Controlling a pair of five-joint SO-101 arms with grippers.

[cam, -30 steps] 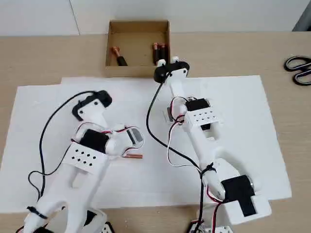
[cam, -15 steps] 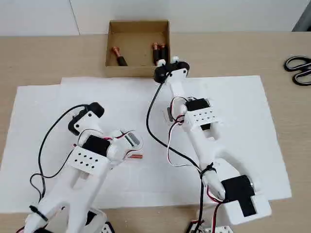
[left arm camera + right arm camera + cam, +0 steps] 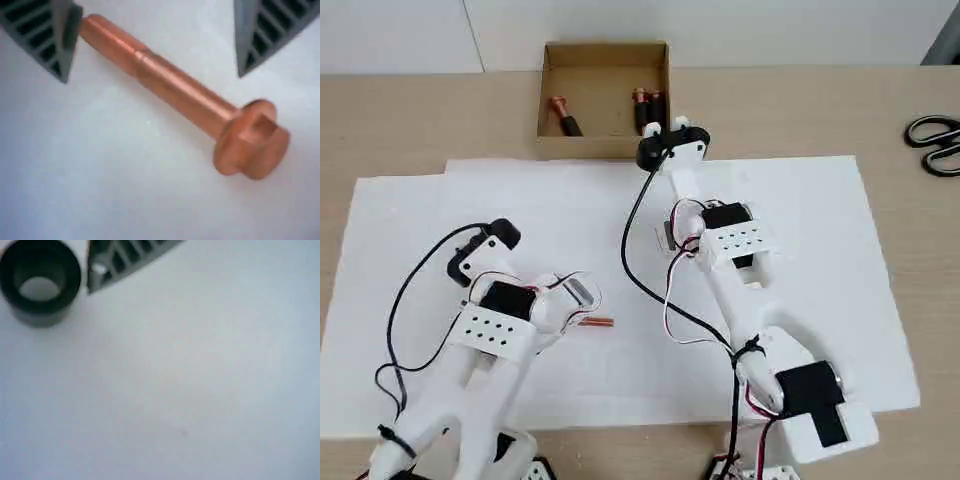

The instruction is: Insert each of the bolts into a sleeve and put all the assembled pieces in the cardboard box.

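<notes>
A copper bolt (image 3: 180, 95) lies flat on the white paper, its flanged head (image 3: 252, 140) pointing away from the fingers. My left gripper (image 3: 150, 45) hovers open just over it, and the bolt's plain end is next to one dark finger (image 3: 45, 35). From above, the bolt (image 3: 596, 322) lies beside the left gripper (image 3: 578, 296) near the front left. A black sleeve (image 3: 40, 282) stands upright on the paper close to part of my right gripper (image 3: 125, 260). The cardboard box (image 3: 542, 90) at the back holds three assembled pieces (image 3: 647, 108).
A white paper sheet (image 3: 800, 200) covers the middle of the wooden table. Scissors (image 3: 935, 135) lie at the far right edge. The right arm (image 3: 730, 250) stretches from the front right toward the box, with black cables looping beside both arms.
My left arm has drawn back toward the front left, its wrist camera shifting down and left. The bolt stays where it lay. The right arm has not moved.
</notes>
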